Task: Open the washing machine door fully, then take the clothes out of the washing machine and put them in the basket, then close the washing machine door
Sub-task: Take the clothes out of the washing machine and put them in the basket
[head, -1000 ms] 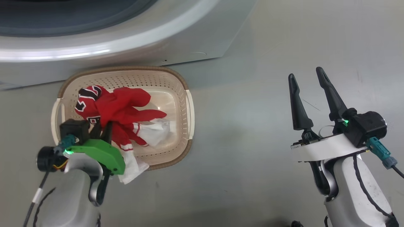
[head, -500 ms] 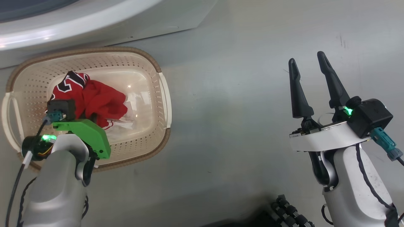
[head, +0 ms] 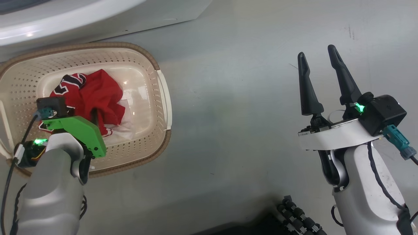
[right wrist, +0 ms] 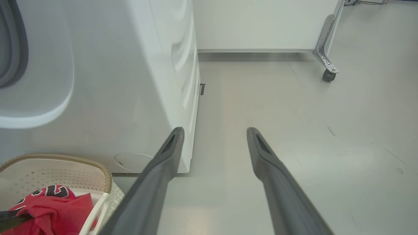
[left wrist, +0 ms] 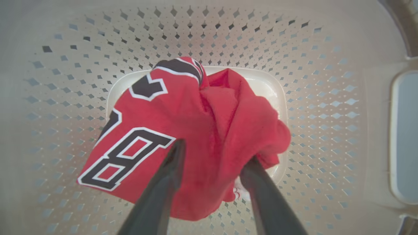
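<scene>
Parting after being clamped, your left gripper (left wrist: 214, 151) is releasing the red clothes (left wrist: 196, 107) into the middle of the basket (head: 150, 98). Your right gripper (head: 315, 50) is hanging over the floor (head: 245, 114), fingers spread. Next, you're probably needing to lift clear and return to the washing machine (right wrist: 130, 81).

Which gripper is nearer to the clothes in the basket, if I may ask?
Left. The left gripper is in the basket, jaws astride the clothes; the right gripper hangs over the floor, well aside.
</scene>
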{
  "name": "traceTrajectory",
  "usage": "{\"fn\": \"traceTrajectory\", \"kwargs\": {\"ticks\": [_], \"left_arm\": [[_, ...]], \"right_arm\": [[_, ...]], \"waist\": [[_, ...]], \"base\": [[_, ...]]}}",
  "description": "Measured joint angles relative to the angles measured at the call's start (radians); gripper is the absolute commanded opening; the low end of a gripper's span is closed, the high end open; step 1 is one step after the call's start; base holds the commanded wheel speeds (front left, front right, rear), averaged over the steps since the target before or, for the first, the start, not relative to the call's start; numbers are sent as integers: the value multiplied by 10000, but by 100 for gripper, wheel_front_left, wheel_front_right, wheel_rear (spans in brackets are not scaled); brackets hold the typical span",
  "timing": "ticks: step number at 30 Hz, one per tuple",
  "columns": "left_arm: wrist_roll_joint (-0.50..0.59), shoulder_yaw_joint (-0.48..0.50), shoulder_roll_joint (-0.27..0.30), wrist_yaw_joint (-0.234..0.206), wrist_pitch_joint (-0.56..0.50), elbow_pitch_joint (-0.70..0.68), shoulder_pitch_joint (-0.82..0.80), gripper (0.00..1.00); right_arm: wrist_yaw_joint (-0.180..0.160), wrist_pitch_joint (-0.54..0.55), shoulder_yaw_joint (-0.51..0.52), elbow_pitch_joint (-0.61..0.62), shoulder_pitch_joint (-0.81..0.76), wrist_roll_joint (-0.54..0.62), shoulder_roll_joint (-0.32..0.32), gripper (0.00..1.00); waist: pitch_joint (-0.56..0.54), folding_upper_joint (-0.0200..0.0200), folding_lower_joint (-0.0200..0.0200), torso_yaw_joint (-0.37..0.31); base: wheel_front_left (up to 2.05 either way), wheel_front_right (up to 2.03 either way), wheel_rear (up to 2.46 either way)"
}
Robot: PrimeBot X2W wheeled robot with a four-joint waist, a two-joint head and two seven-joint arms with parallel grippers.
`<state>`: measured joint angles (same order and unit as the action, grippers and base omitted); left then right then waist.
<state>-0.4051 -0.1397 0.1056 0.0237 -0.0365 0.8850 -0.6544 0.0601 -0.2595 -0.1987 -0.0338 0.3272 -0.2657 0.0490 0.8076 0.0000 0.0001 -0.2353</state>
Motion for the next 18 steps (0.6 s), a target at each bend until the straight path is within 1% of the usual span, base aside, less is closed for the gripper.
{"fn": "traceTrajectory", "kwargs": {"ticks": [7,9,14,18], "left_arm": [[79,-176,-38,-8,401,472,-115,100],[96,-215,-54,69,594,514,-115,100],[52,-236,-205,337,1273,508,-102,100],[107,-255,-222,359,2029,407,-31,100]], "right_arm": [[0,0,40,-209,29,0,-2,100],[0,0,56,-270,29,2,-4,100],[0,0,123,-424,28,8,-2,100],[0,0,224,-548,17,33,-2,100]], "waist": [[-277,0,0,78],[-403,0,0,117],[-788,0,0,254],[-1168,0,0,396]], "base": [[0,0,0],[0,0,0],[0,0,0],[0,0,0]]}}
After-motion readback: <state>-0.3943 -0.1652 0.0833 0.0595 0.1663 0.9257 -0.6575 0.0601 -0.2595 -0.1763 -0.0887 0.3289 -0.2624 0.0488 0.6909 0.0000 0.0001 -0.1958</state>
